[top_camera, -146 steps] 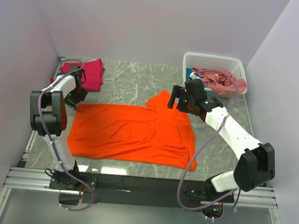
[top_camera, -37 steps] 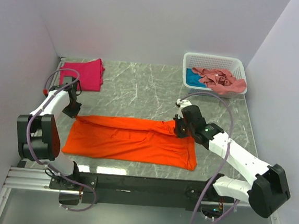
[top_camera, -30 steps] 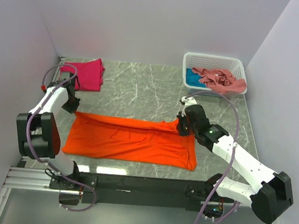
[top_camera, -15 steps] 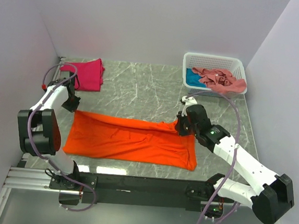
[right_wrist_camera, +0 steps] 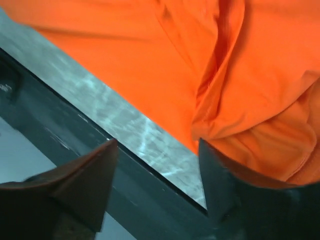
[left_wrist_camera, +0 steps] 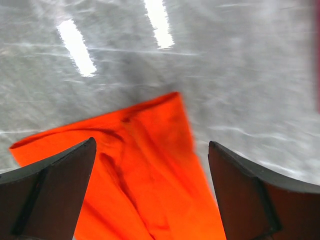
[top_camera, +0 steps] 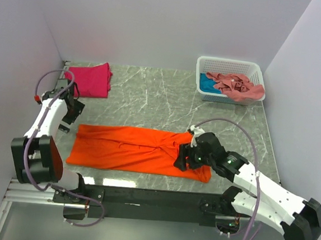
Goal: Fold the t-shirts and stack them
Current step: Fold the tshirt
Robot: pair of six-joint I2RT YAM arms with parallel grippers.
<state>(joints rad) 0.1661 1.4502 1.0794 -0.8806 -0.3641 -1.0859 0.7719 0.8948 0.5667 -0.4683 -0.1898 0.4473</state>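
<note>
**A:** The bright orange cloth t-shirt (top_camera: 130, 148) is seen laid flat as a long folded band, stretched left to right across the near part of the grey marbled table (top_camera: 151, 97).

**B:** And the left gripper (left_wrist_camera: 151, 145)?

**A:** Its jaws are spread wide and nothing is pinched. In the left wrist view a corner of the orange band is framed between the two dark fingers (left_wrist_camera: 50, 190), with bare marble beyond it.

**B:** The right gripper (right_wrist_camera: 157, 142) is found low over the band's right end. Its jaws are parted too, and no cloth is held between them. A bunched orange fold lies just beside one finger (right_wrist_camera: 230, 195); whether it is touched cannot be told.

**A:** Between those fingers a strip of marble and the dark rail (right_wrist_camera: 45, 115) at the table's near edge are shown.

**B:** The magenta-red t-shirt (top_camera: 92, 79) is placed folded at the far left corner, well apart from the orange one.

**A:** At the far right stands the white plastic lattice basket (top_camera: 227, 62) — a crumpled dusty salmon-pink t-shirt (top_camera: 239, 86) is heaped in it, and a teal-blue t-shirt (top_camera: 206, 86) is glimpsed under it on the left side.
</note>
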